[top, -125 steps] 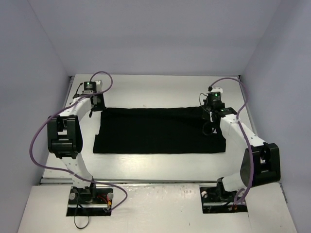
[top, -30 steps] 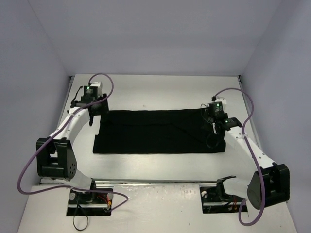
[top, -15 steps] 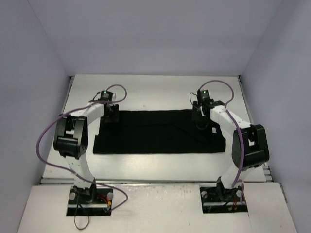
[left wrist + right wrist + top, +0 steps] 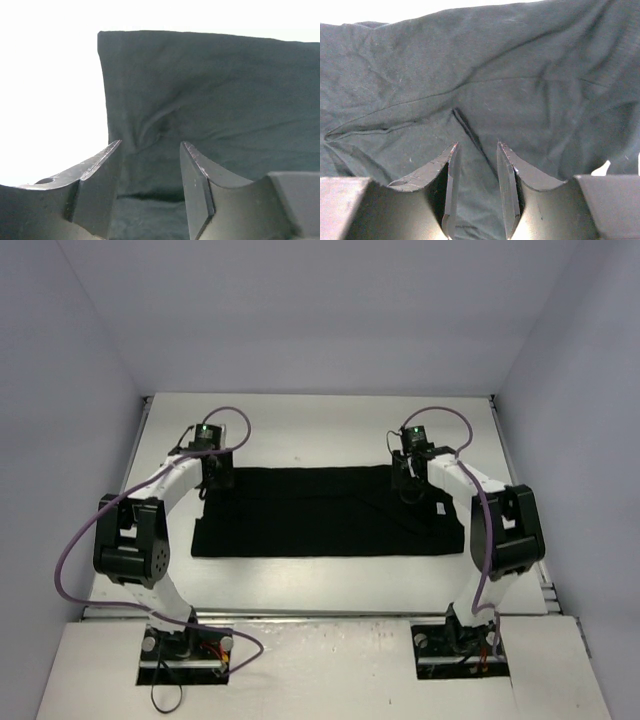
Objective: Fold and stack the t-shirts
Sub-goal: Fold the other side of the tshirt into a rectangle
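black t-shirt folded flat in a wide strip mid white table, purple cables looping over both bent arms, left gripper down on its far-left corner, fingers partly apart, right gripper on the far-right corner, narrow gap straddling a crease

- Stood brightly and evenly lit from overhead in the top view, with only a thin soft shadow just beside the t-shirt.
- Burned out to flat white beyond the t-shirt's far edge in both wrist views.
- Rendered the t-shirt greyish and low in contrast up close, creases sharp, grain faint.
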